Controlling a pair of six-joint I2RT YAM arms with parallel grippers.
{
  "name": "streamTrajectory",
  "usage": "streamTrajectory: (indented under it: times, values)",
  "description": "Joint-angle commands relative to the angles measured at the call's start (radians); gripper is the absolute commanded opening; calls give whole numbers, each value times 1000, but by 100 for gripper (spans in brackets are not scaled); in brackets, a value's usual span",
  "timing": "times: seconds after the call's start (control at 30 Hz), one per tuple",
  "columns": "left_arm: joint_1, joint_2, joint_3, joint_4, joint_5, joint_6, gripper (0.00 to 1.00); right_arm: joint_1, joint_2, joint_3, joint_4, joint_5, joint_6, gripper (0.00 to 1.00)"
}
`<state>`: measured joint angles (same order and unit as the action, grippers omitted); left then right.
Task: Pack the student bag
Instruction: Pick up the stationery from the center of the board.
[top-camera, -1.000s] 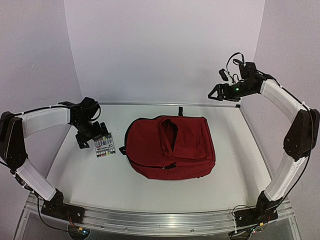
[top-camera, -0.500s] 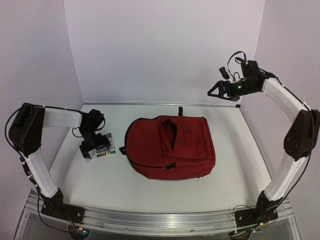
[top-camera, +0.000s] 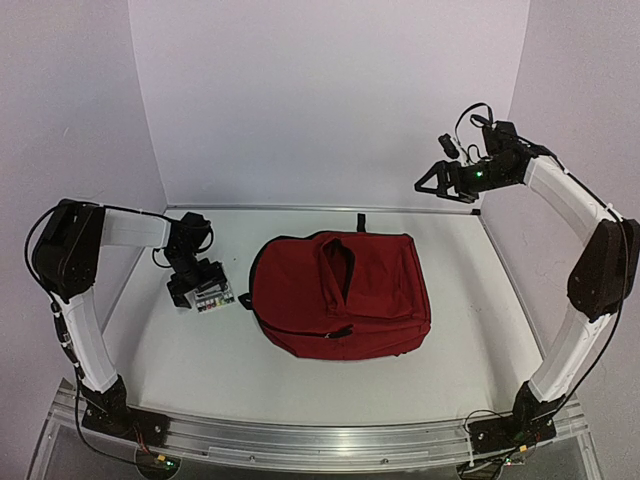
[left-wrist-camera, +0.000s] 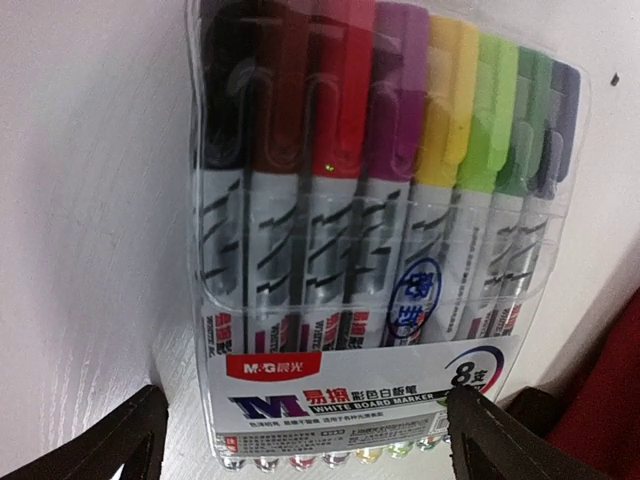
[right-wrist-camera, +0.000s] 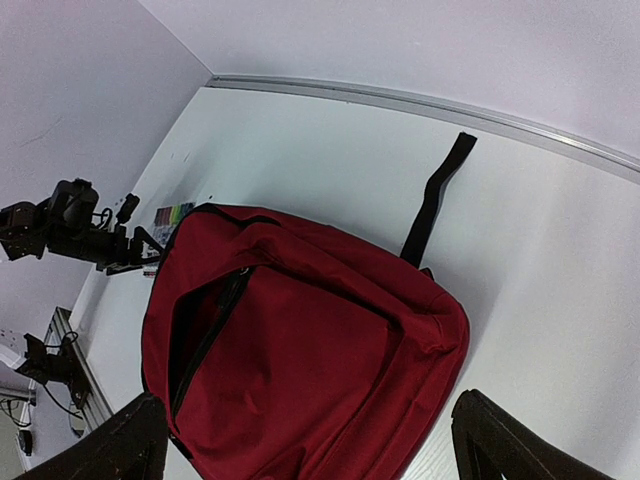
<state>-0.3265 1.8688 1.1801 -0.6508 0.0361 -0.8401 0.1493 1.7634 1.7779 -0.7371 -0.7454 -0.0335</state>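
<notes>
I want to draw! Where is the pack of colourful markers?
Top view: the clear plastic pack of coloured markers lies left of the dark red fabric backpack, under the open left gripper.

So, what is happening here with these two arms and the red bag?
The left gripper is open and sits low over a pack of coloured whiteboard markers, with one finger beside the pack's end and the other over its corner. It has not closed on the pack. The pack lies on the table, just left of the student bag. The bag lies flat in the middle with a zip opening gaping. The right gripper is also open, high above the far right corner, and holds nothing.
</notes>
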Motion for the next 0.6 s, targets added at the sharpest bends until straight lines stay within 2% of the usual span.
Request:
streamTrajectory:
  times: [0.0,0.23,0.37,0.57]
  values:
    - [10,-7,82,10,4,97,100,2,-30,-4,-7,-35,7,98]
    - [33,26,179,-42,-26,140,100,2,-18,-2,-7,-43,9,98]
    - [60,97,206,-14,19,138,100,2,-9,9,-8,-39,10,98]
    - [59,234,312,-120,9,130,100,2,-7,7,-8,-35,12,98]
